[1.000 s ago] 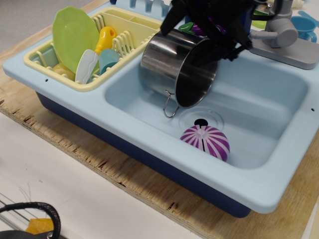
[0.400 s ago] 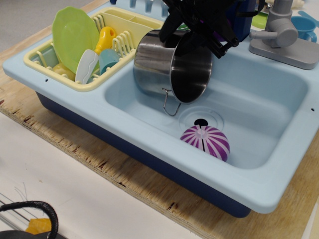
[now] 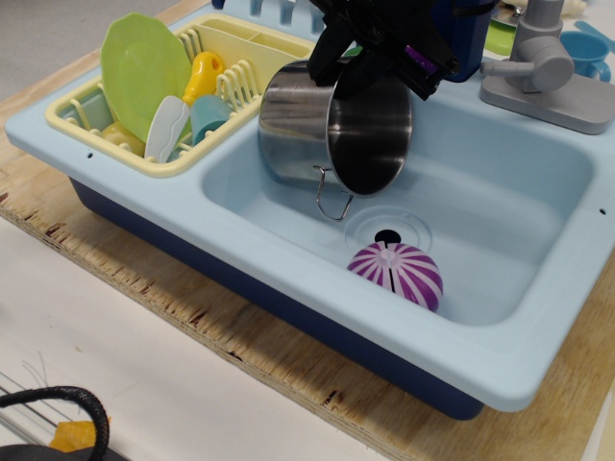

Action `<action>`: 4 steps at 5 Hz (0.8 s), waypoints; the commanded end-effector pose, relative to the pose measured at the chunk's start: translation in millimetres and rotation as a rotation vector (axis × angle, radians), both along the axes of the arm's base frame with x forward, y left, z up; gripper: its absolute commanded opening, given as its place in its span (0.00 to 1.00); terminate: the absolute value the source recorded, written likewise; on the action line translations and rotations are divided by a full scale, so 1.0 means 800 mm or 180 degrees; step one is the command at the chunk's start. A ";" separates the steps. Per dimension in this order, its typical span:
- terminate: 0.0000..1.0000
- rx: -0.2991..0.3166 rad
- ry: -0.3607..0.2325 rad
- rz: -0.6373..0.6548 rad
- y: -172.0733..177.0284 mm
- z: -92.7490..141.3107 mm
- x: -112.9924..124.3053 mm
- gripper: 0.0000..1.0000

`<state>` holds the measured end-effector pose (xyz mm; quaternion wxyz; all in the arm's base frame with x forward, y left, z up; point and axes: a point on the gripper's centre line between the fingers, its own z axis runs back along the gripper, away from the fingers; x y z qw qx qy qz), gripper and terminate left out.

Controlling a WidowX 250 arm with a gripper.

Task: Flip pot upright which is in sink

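The shiny steel pot (image 3: 306,134) rests tilted on its side in the left part of the light-blue sink basin (image 3: 500,192). Its dark opening faces the front right and a wire loop handle (image 3: 332,205) dangles below the rim. My black gripper (image 3: 363,60) is at the pot's upper rim and is shut on it, with the pot still resting in the basin. The round drain (image 3: 387,233) lies just below the pot.
A purple-and-white striped ball (image 3: 396,273) sits in the basin near the front wall. A yellow dish rack (image 3: 255,67) with a green plate (image 3: 144,67) and utensils fills the left side. The grey faucet (image 3: 548,67) stands at the back right.
The pot, held by my gripper, has moved left and turned, so its opening now faces more toward the front. The ball has not moved.
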<state>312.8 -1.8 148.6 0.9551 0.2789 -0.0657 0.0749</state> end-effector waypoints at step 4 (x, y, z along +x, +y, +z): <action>1.00 -0.1397 -0.0464 0.0450 -0.013 0.060 -0.036 0.00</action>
